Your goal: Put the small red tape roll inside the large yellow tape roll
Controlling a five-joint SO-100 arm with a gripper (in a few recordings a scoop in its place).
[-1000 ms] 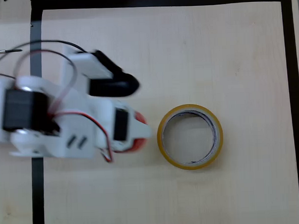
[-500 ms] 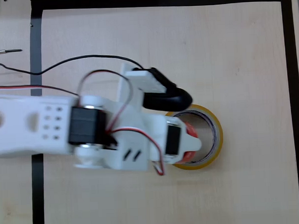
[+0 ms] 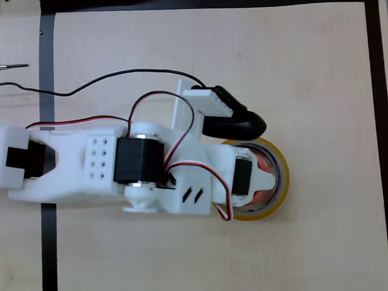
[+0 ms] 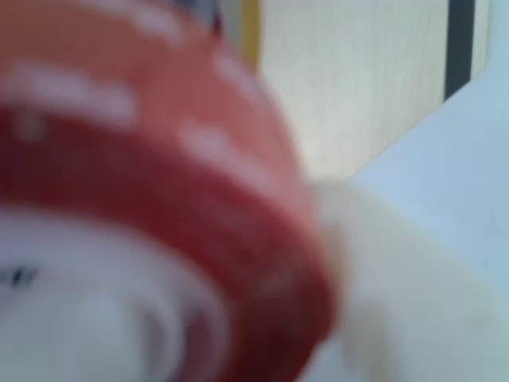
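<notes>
In the overhead view, the white arm (image 3: 105, 165) is stretched from the left across the table (image 3: 186, 262). The small red tape roll (image 3: 265, 171) is pinched by the gripper (image 3: 260, 178) above the hole of the large yellow tape roll (image 3: 282, 180). In the wrist view, the red roll (image 4: 159, 199) is seen blurred, close up.

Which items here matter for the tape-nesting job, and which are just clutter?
In play:
- small red tape roll, held in the gripper over the yellow roll's hole
- large yellow tape roll, flat on the table

Just lying about:
- black tape border marking the workspace
- thin metal tool at the overhead view's left edge
</notes>
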